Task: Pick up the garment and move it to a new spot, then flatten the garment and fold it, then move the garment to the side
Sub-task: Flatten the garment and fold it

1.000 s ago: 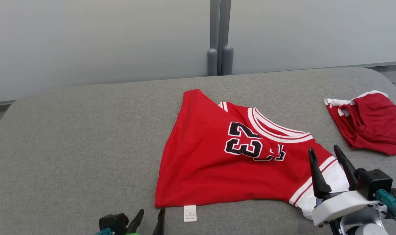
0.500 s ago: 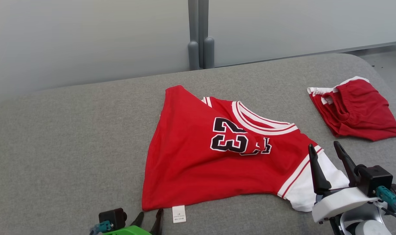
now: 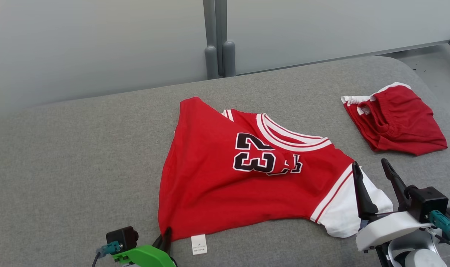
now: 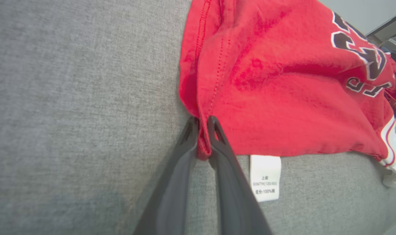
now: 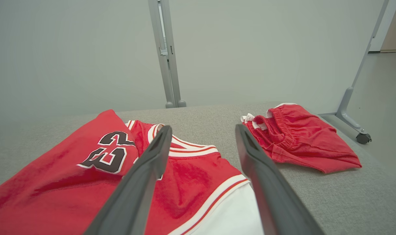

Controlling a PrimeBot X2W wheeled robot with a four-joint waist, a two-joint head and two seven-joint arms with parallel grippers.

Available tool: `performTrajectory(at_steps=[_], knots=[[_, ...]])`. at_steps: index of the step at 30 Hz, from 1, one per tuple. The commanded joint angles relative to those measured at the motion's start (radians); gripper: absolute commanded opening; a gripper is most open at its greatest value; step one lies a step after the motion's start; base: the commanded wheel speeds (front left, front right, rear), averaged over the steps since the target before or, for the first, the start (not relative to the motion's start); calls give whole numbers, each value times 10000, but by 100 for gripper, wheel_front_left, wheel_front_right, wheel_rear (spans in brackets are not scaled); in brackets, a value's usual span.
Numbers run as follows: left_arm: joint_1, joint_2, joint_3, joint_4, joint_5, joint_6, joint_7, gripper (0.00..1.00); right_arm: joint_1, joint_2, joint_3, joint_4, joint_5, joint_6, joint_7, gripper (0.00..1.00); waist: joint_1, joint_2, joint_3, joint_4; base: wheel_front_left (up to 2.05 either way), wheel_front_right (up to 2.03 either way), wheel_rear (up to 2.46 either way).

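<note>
Soft red jersey (image 3: 225, 193) pinched at its near-left hem corner by the left gripper (image 4: 202, 130).
It lies crumpled at the middle of the grey padded worktop (image 3: 80, 155), a thin, limp knit with white striped trim. I judge it light and likely to sag when lifted, so corners are the good holds. The left jaws are narrow, closed on the hem beside the white label (image 4: 264, 178). The right gripper (image 3: 371, 167) hovers over the white sleeve (image 3: 340, 215), jaws wide and empty.

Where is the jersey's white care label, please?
Head view, bottom centre-left: the care label lies on the grey surface at the jersey's near hem, just right of the left gripper.
</note>
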Motion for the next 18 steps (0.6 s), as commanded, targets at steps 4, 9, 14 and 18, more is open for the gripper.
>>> performTrajectory(at_steps=[4, 9, 14, 18], knots=[[-238, 55, -35, 70, -15, -200, -223, 0, -1, -37, -130, 82, -37, -7, 2, 100, 0, 41, -22, 34, 0, 0, 0], [-268, 281, 245, -339, -73, -135, -701, 0, 197, -35, -378, 450, 25, -5, 102, 100, 0, 41, -28, 101, 0, 0, 0], [-228, 506, 446, -821, -5, 51, -908, 0, 371, -37, -468, 950, 69, -7, 317, 100, 0, 41, -18, 147, 0, 0, 0], [-11, 746, 598, -1333, 94, 307, -1041, 0, 612, -38, -619, 1643, 213, -7, 413, 100, 0, 41, -10, 189, 0, 0, 0]])
